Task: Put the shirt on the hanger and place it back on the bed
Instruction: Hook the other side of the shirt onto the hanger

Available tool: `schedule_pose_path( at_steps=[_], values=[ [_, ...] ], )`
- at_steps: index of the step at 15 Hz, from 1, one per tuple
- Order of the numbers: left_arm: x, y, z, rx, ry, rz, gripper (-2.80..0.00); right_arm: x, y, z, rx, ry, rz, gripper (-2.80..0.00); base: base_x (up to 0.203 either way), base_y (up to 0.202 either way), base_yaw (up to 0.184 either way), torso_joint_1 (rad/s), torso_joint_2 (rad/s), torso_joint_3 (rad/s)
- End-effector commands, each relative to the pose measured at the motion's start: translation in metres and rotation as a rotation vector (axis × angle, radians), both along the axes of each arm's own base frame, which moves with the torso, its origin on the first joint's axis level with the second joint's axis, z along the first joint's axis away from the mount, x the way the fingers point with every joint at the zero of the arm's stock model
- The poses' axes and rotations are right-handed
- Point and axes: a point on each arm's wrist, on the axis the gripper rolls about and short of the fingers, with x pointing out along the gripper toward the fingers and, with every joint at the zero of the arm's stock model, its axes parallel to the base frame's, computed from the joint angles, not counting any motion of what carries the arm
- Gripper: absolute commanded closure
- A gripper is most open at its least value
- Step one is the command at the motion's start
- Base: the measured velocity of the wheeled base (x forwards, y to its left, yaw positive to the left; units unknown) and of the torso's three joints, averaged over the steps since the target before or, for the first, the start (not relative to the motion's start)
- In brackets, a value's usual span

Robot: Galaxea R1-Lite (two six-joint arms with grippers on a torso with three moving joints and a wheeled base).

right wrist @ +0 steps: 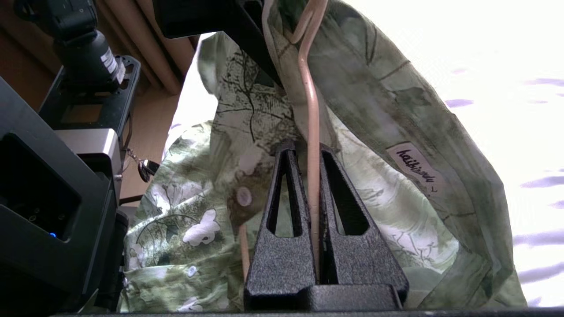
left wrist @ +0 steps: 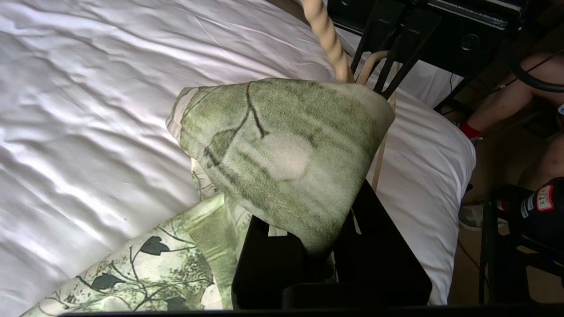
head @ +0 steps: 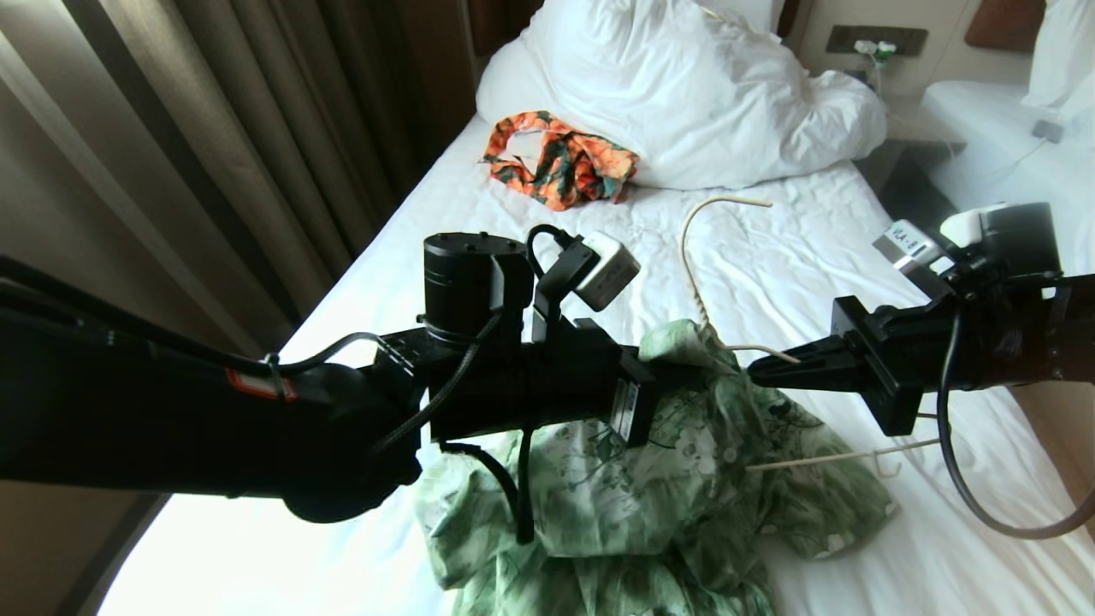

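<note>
Here the right gripper (right wrist: 313,176) pinches the wire of the hanger (head: 695,257) above the bed (head: 770,282), while the left gripper (left wrist: 308,246) is pressed together on the collar of the shirt (head: 650,488)

An orange floral garment (head: 560,160) lies beside brown curtains (head: 214,145); perhaps a charger (head: 874,49).

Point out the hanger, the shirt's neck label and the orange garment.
hanger (head: 689,248): head view, curved hook.
neck label (right wrist: 415,168): right wrist view, label's middle.
orange garment (head: 560,161): head view, middle of the bunch.
</note>
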Motion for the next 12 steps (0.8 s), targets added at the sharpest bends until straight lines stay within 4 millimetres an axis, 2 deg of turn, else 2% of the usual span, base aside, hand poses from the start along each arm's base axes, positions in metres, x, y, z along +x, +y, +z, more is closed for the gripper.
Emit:
schedule_pose_path(
  at_steps=[1,3,4,5,7,12],
  values=[
    [-0.001,0.001,0.003,-0.008,-0.008,0.003,0.00,-0.001,0.000,0.001,0.009,-0.008,0.019,0.00,0.000,0.000,0.000,0.000,0.00,0.000],
    [-0.002,0.002,0.004,-0.012,-0.012,0.004,0.00,-0.001,0.000,-0.001,0.011,-0.018,0.020,0.00,0.000,0.000,0.000,0.000,0.00,0.000],
    [-0.002,0.002,0.005,-0.013,-0.013,0.004,0.00,-0.002,0.000,-0.002,0.012,-0.025,0.020,-1.05,0.000,0.000,0.000,0.000,0.00,0.000],
    [-0.003,0.003,0.006,-0.015,-0.015,0.005,0.00,-0.002,0.000,-0.005,0.015,-0.036,0.020,-2.80,0.000,0.000,0.000,0.000,0.00,0.000],
    [-0.005,0.005,0.010,-0.022,-0.020,0.006,0.00,-0.004,0.000,-0.001,0.018,-0.049,0.018,-2.80,0.000,0.000,0.000,0.000,0.00,0.000],
    [-0.013,0.012,0.020,-0.041,-0.028,0.002,0.00,-0.041,-0.012,0.032,0.069,0.094,-0.058,-2.80,0.000,0.000,0.000,0.000,0.00,0.000]
  ],
)
